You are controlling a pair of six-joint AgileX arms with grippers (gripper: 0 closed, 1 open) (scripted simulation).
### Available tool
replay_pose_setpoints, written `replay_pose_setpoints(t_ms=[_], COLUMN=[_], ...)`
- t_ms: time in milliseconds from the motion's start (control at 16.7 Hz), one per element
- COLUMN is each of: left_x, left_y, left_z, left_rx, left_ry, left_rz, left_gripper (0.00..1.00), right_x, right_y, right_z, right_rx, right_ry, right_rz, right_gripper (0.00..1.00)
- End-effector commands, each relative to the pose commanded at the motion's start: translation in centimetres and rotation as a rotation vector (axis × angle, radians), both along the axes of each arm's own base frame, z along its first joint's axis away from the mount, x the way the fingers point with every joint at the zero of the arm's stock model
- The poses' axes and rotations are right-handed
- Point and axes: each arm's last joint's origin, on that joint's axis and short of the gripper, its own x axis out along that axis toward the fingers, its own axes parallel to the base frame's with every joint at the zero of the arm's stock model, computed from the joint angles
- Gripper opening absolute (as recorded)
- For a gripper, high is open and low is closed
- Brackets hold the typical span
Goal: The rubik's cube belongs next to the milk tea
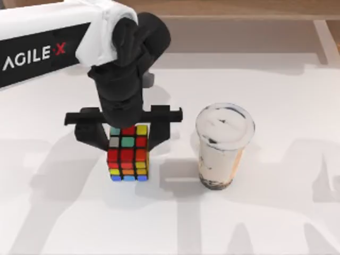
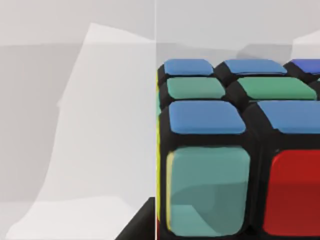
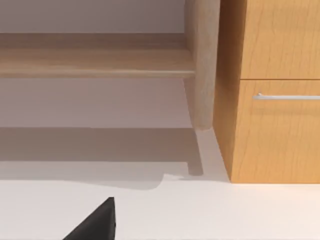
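Observation:
The rubik's cube is left of the milk tea, a tall clear cup with a beige drink and dark pearls. A small gap separates them. My left gripper comes down from above and is shut on the cube, with one black finger against each side. I cannot tell whether the cube rests on the white table. In the left wrist view the rubik's cube is very close, showing blue, green and red stickers. A dark part of my right gripper shows low in the right wrist view, parked away from the objects.
Open white tabletop lies in front of and to the right of the cup. The right wrist view shows a wooden cabinet with a drawer handle, and a wooden upright standing on the table.

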Motion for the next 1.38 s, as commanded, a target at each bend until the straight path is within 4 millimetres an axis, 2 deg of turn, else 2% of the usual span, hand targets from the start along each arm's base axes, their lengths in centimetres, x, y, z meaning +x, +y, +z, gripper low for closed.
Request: replay_pose_setpoints(t_ms=[960,1200,1380], left_x=[0.4,0.2,0.0], left_y=[0.7,0.3,-0.1], left_z=[0.0,-0.5,-1.8], left_rx=[-0.006,-0.014,-0.002], left_ry=[-0.027,-0.028,-0.003], left_rz=[0.025,0.012,-0.002], left_gripper=[0.0,0.0,0.0], right_x=[0.0,0.0,0.0], right_y=[0.0,0.0,0.0], right_z=[0.0,0.0,0.0], right_rx=[0.0,0.0,0.0], right_ry=[0.0,0.0,0.0], right_rz=[0.0,0.0,0.0], right_gripper=[1.0,1.0,1.0])
